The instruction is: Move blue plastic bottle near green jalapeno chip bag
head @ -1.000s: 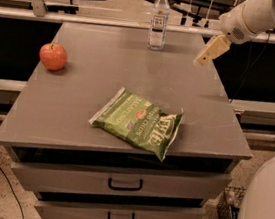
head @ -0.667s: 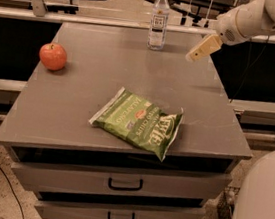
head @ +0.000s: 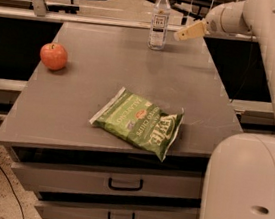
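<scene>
The green chip bag (head: 138, 122) lies flat and crinkled near the front edge of a gray cabinet top (head: 108, 65). Its white lettering runs at a slant; the smaller print seems to read "JALAPENO" and "CHIPS" beside a small red logo. The larger white letters at its right end cannot be read for certain.

The clear plastic bottle (head: 159, 21) stands upright well beyond the bag, at the far edge of the top. It has a white cap and a white label with dark print too small to read.

The gripper (head: 189, 31) hangs farther back than the bag and to its right, over the far right corner. It is just beside the bottle but apart from it and carries nothing. Whether it is spread or closed cannot be told.

A red apple (head: 54, 55) sits left of the bag and farther back. Drawers with dark handles (head: 125, 184) lie below the bag.
</scene>
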Controlling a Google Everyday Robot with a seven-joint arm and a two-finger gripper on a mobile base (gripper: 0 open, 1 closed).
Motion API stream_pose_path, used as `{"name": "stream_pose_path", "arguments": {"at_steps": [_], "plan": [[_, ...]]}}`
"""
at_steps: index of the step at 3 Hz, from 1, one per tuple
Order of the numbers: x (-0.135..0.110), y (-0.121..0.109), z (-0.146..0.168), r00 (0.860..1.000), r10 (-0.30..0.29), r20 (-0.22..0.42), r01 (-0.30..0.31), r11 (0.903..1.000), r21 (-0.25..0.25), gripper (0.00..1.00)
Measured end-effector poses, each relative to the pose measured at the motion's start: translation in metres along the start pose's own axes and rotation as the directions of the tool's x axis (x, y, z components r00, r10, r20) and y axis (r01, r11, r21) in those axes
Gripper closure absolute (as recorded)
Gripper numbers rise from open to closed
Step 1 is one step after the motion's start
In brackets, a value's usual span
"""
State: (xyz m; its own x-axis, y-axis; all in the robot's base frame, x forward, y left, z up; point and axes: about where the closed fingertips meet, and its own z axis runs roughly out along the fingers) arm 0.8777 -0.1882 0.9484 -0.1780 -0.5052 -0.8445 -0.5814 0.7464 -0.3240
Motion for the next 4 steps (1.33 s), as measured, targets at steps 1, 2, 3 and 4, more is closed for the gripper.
{"name": "stream_pose_path", "arguments": {"at_steps": [1, 2, 3, 4], "plan": [[-0.024, 0.003, 0.018, 0.997, 0.064, 0.038, -0.064, 0.9979, 0.004, 0.0], [-0.039, 0.019, 0.041, 0.987, 0.132, 0.088, -0.129, 0.9909, -0.039, 0.0], [-0.053, 0.037, 0.062, 0.972, 0.19, 0.135, -0.178, 0.9794, -0.095, 0.0], [-0.064, 0.056, 0.076, 0.962, 0.219, 0.161, -0.194, 0.9684, -0.157, 0.0]]}}
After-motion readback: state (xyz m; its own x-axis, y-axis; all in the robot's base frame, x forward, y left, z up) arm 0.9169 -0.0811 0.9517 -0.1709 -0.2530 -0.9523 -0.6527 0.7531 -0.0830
